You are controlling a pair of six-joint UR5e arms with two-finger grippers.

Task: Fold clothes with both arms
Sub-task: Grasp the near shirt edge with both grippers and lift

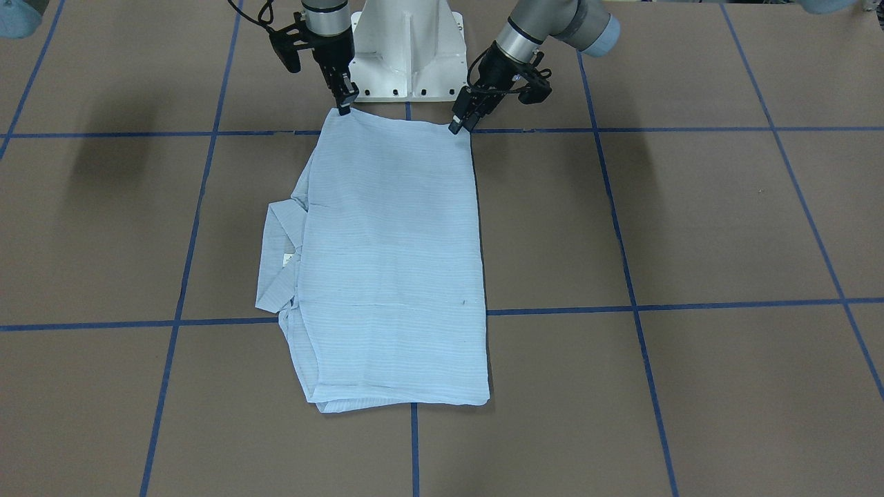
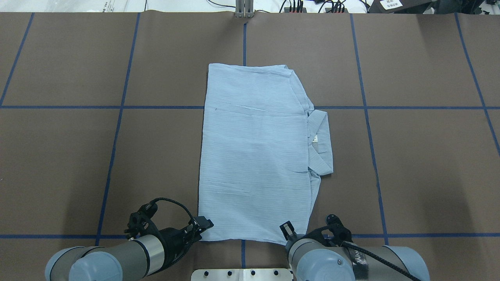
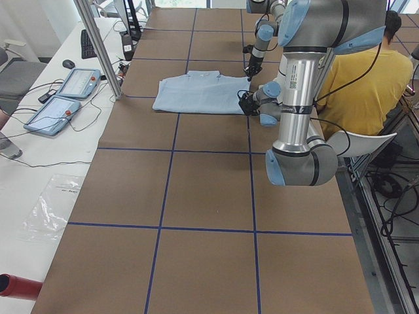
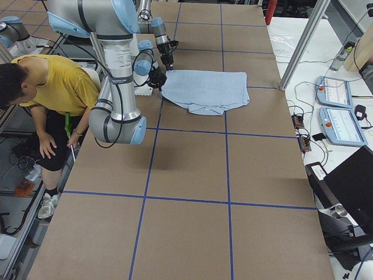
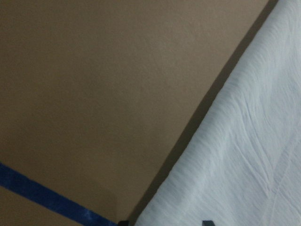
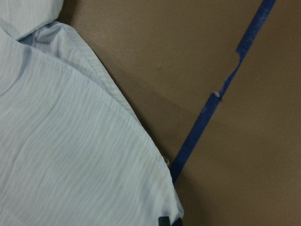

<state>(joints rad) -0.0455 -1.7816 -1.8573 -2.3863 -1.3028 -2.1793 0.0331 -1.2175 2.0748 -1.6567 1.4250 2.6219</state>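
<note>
Now the right gripper [image 1: 344, 105] is clamped on one near corner of the shirt [image 1: 394, 262], and the left gripper [image 1: 457, 125] is at the other, grip impossible to tell. Shirt lies folded flat mid-table [image 1: 690, 221], collar [image 1: 276, 266] toward the robot's right.

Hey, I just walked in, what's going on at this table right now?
A robot is folding a light blue shirt on the brown table. It lies flat in a long rectangle, its collar poking out on the robot's right. The left gripper and the right gripper each sit at a corner of the edge nearest the robot's base; whether they pinch the cloth is unclear.
</note>
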